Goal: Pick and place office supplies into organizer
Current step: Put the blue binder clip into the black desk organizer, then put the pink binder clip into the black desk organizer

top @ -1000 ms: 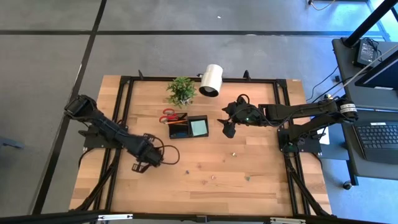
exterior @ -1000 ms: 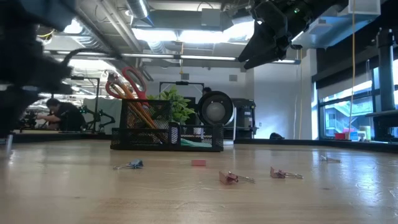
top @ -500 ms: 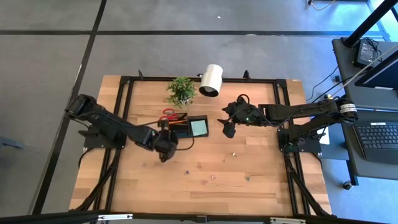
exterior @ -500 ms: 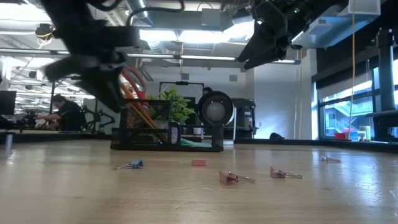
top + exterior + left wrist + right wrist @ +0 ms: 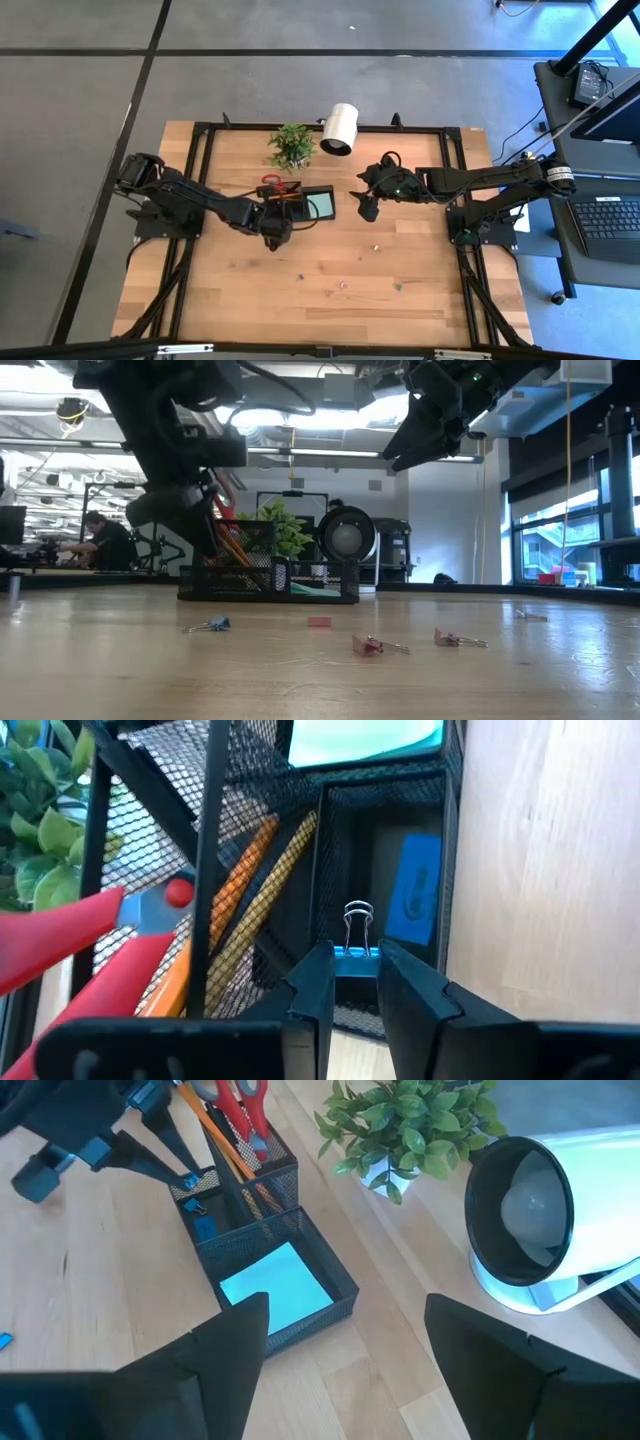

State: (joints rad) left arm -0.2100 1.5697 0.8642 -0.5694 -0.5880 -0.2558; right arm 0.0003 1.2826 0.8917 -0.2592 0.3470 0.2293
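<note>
High view: the left end effector (image 5: pixel 276 228) is held at the near edge of the organizer (image 5: pixel 304 205), which sits on the tabletop (image 5: pixel 420 290) in front of the plant (image 5: pixel 291 145). The right end effector (image 5: pixel 364 203) is parked just beside the organizer's other end. Small clips (image 5: pixel 341 284) are scattered nearer the front edge and are yet to be gathered.

Low view: the left arm is seen low over the organizer (image 5: pixel 268 575), very near the scissors (image 5: pixel 205 495) standing in it. A knock against those handles or the mesh wall could be feared, and the light tray could be shoved. Clips (image 5: pixel 365 646) lie loose in front.

Left wrist view: a blue clip (image 5: pixel 354 952) is pinched by the left end effector (image 5: pixel 355 982), its wire loop upright, poised at the rim above the compartment holding a blue piece (image 5: pixel 413 888). If released too early, the clip could catch on the rim and fall outside. Pencils (image 5: pixel 262 885) lean in the tall section; the note pad (image 5: pixel 365 740) lies beyond.

Right wrist view: the right end effector's fingers (image 5: pixel 232 1342) are spread wide and nothing is held.
</note>
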